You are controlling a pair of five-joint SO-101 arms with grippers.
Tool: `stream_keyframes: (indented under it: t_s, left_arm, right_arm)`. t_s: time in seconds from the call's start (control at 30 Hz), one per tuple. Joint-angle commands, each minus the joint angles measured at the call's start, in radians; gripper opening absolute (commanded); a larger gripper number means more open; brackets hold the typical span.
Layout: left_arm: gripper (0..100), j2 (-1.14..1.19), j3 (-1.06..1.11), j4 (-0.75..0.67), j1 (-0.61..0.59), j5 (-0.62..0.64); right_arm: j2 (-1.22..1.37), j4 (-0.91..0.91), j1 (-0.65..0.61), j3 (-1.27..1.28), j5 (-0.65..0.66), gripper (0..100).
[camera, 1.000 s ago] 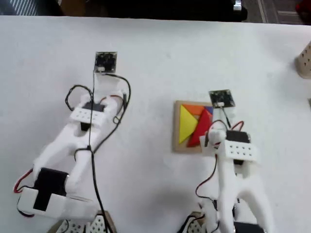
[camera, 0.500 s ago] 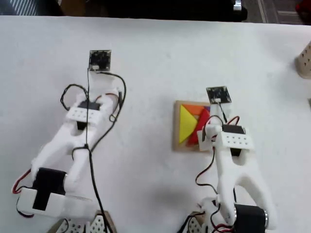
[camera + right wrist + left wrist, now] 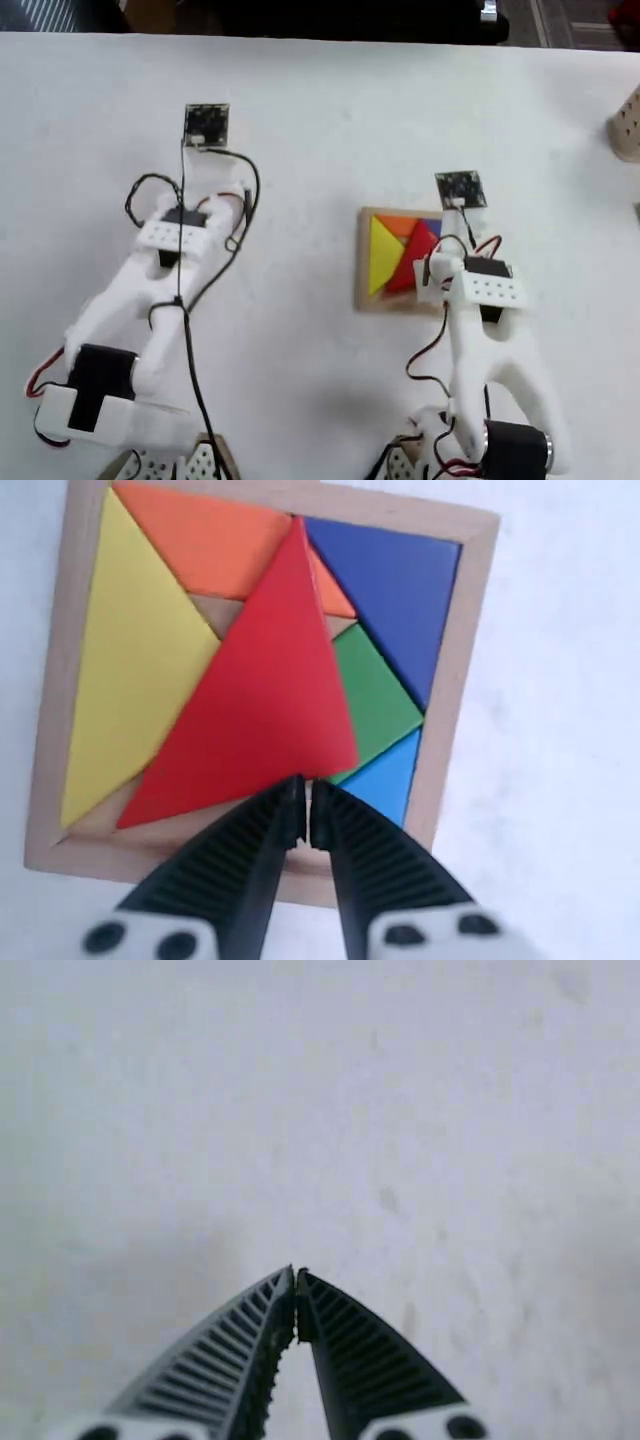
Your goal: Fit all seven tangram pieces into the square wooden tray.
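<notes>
Right gripper, fingers pressed together and carrying nothing, is hovering at one edge of the large red wooden triangle. That piece is lying skewed on top of its neighbours inside the square wooden tray rather than sitting flat. It is looking light, stiff and smooth-painted, so likely to slide under a nudge; pinching across its raised thin edges seems the surest hold. Left gripper, also closed and empty, is hanging over the white table.
</notes>
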Motion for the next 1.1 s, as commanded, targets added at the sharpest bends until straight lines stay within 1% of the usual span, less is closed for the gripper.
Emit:
stream_keyframes:
  t_s: [0.0, 0.07, 0.13, 0.23, 0.33, 0.43, 0.6, 0.7, 0.8, 0.87, 0.97, 1.07]
  left_arm:
    - [2, -0.005, -0.048, -0.028, -0.002, -0.008]
    - [2, -0.005, -0.048, -0.028, -0.002, -0.008]
    - [2, -0.004, -0.051, -0.029, -0.005, -0.008]
    - [2, -0.004, -0.052, -0.035, -0.018, -0.008]
    - [2, -0.004, -0.052, -0.037, -0.027, -0.008]
    - [2, -0.004, -0.052, -0.037, -0.028, -0.008]
    - [2, -0.002, -0.052, -0.037, -0.027, -0.009]
    - [2, -0.002, -0.052, -0.037, -0.027, -0.009]
    - [2, -0.002, -0.052, -0.037, -0.027, -0.009]
    - [2, -0.002, -0.052, -0.037, -0.027, -0.009]
    - [2, -0.002, -0.052, -0.037, -0.027, -0.009]
    - [2, -0.002, -0.052, -0.037, -0.027, -0.009]
  right_arm:
    - [0.024, -0.016, 0.03, -0.072, -0.009, 2.0]
    - [0.067, -0.001, 0.028, -0.106, -0.009, 1.8]
    - [0.099, 0.061, 0.022, -0.16, -0.015, 1.8]
    - [0.108, 0.182, -0.021, -0.255, -0.095, 1.8]
    - [0.108, 0.257, -0.09, -0.328, -0.129, 1.8]
    - [0.108, 0.272, -0.156, -0.364, -0.129, 1.8]
    - [0.143, 0.266, -0.297, -0.354, -0.13, 1.8]
    - [0.216, 0.211, -0.344, -0.339, -0.13, 1.8]
    - [0.331, 0.151, -0.338, -0.334, -0.121, 1.8]
    - [0.381, 0.157, -0.3, -0.342, -0.121, 1.8]
    - [0.366, 0.234, -0.228, -0.377, -0.12, 1.8]
    - [0.317, 0.255, -0.174, -0.374, -0.12, 1.8]
